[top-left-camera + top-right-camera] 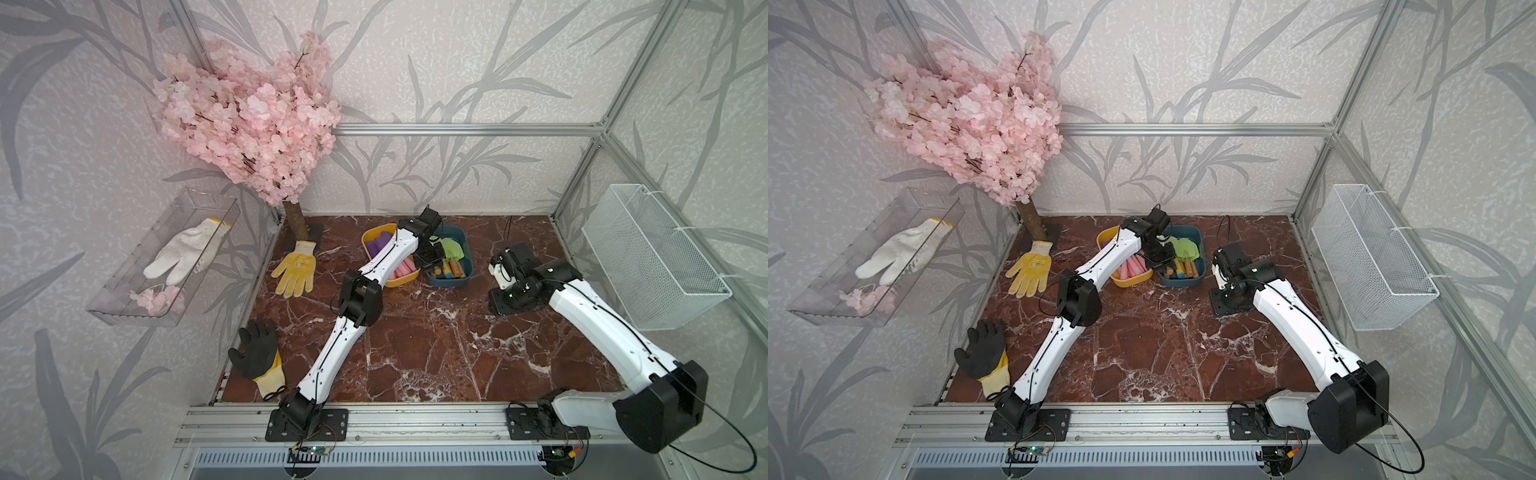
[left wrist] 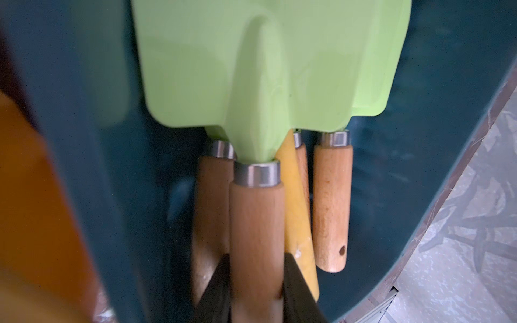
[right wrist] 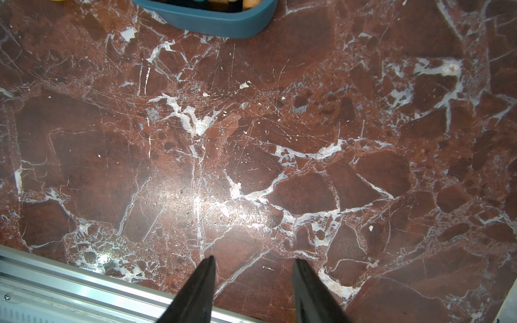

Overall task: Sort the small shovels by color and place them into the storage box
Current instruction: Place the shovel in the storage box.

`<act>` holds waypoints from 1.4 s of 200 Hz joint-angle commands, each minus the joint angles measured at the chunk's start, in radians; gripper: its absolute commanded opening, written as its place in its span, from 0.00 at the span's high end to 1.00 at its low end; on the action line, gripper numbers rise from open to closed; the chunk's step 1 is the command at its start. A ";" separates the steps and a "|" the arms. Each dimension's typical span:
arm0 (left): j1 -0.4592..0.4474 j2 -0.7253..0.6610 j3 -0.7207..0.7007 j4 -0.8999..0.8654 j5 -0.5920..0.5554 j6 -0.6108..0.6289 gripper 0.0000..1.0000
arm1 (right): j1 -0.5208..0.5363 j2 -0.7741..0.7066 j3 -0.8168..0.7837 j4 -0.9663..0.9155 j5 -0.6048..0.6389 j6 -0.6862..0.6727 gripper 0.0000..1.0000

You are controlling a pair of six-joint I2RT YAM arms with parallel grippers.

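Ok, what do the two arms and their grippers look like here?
Both arms match: the left arm and right arm have white shells, black joint housings and thin black cables along them. The left gripper and right gripper have slim, dark, tapering fingers. I see no markings.

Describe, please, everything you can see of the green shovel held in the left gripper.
The green shovel has a broad, flat, light green blade with a raised central rib, a shiny metal collar and a smooth round wooden handle. The left gripper is shut on that handle. The shovel sits inside the teal tub, over other shovels' handles; contact with them is unclear.
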 commanded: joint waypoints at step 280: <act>0.014 -0.042 0.033 -0.001 -0.010 -0.023 0.64 | -0.005 -0.021 0.022 -0.029 0.015 -0.004 0.51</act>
